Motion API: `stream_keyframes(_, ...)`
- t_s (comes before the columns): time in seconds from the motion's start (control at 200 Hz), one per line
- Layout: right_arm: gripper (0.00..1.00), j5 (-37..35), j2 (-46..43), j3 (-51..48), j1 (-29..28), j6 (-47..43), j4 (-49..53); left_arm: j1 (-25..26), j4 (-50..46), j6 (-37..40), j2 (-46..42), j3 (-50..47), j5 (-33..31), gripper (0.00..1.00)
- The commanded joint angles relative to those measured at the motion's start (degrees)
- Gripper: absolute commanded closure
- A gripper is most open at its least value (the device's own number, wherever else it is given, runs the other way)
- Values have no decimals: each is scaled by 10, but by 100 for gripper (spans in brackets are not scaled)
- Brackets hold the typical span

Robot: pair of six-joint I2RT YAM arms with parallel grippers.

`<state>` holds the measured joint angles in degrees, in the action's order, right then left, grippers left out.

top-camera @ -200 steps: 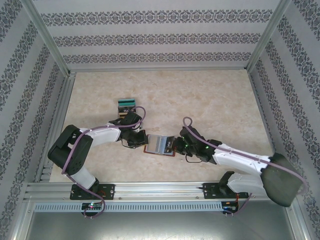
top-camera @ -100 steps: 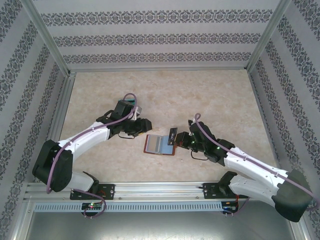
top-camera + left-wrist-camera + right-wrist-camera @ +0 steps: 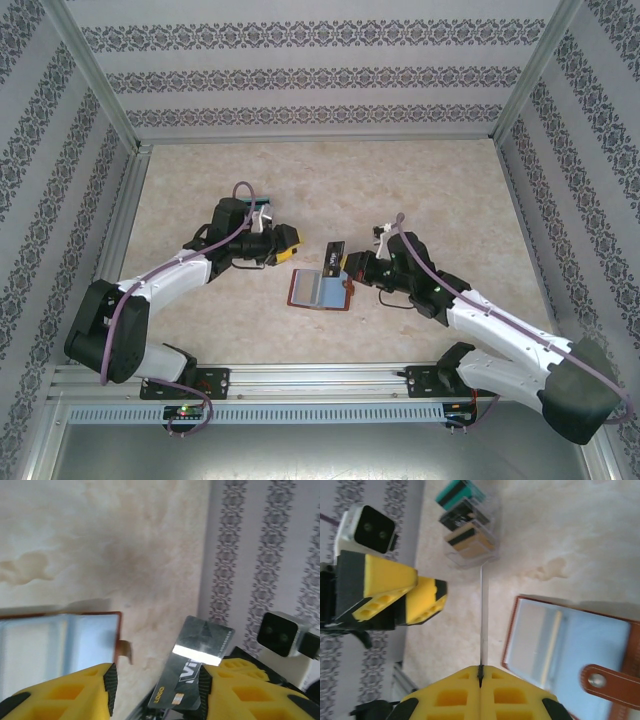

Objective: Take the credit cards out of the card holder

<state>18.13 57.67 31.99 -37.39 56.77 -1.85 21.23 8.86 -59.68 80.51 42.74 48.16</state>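
The brown card holder [image 3: 318, 290] lies open on the table, its blue-grey sleeves [image 3: 570, 645] facing up and its snap tab [image 3: 607, 682] at the near right. My right gripper [image 3: 347, 266] is shut on a black credit card [image 3: 333, 255] with white marks, held above the holder's far edge. That card appears edge-on [image 3: 481, 615] in the right wrist view and face-on [image 3: 200, 660] in the left wrist view. My left gripper [image 3: 287, 246] stands open to the card's left, apart from it. The holder's corner [image 3: 55, 640] lies below the left fingers [image 3: 90, 690].
A clear stand [image 3: 467, 522] holding teal, black and tan cards sits at the far left, partly hidden behind my left arm [image 3: 255, 208]. Patterned walls and metal rails enclose the table. Bare tabletop lies beyond and to the right of the holder.
My right gripper has lifted the black card out of the holder and carried it up and away. My left gripper let go of the holder's left edge and moved up and back.
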Motion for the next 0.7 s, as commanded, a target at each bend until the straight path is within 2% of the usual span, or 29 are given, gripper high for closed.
stream_keyframes(0.0, 100, 73, 14, 36, 9, 11, -73, -4, 92, -39, -11, 14, 56, 53)
stream_keyframes(0.36, 100, 106, 50, 46, 22, 40, -142, -3, 132, -59, -13, 10, 87, 60)
stream_keyframes(0.694, 100, 118, 75, 55, 22, 47, -166, -2, 134, -58, -21, 4, 100, 60)
